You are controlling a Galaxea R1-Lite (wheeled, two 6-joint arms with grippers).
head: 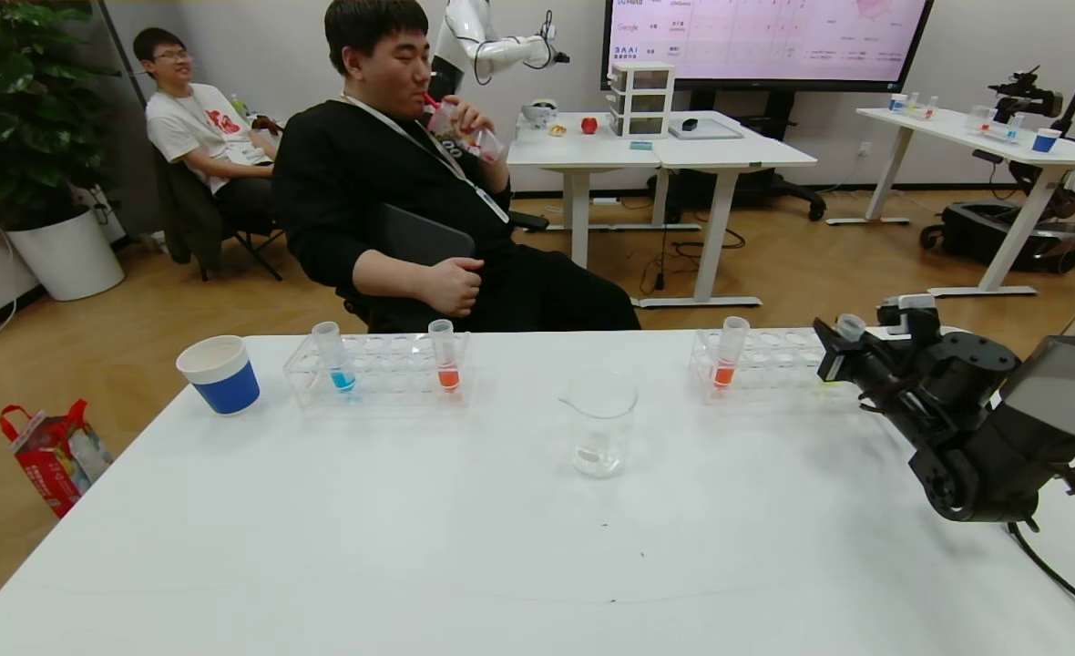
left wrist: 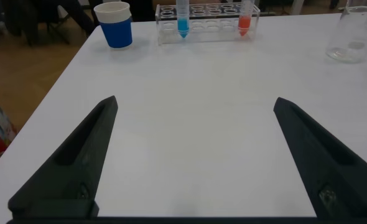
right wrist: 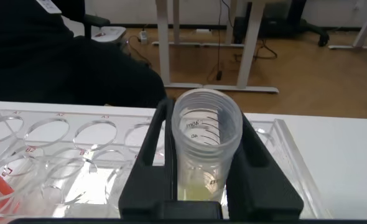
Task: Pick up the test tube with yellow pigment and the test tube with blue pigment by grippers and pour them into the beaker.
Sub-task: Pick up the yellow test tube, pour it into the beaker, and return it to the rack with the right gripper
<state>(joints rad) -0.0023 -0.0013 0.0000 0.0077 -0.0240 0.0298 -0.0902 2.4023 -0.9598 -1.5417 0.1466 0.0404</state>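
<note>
The test tube with yellow pigment (right wrist: 207, 143) stands upright at the right end of the right clear rack (right wrist: 59, 137), with pale yellow liquid at its bottom. My right gripper (right wrist: 206, 124) is shut on it, one black finger against each side. In the head view the gripper (head: 831, 351) is at the rack's right end and only the tube's top (head: 850, 325) shows. The test tube with blue pigment (head: 332, 357) stands in the left rack (head: 378, 369). The empty beaker (head: 602, 435) stands mid-table. My left gripper (left wrist: 196, 101) is open and empty, low over the table's near left part.
An orange-red tube (head: 445, 355) stands in the left rack and another (head: 730, 351) in the right rack. A blue-and-white paper cup (head: 220, 374) stands left of the left rack. A seated man is just behind the table's far edge.
</note>
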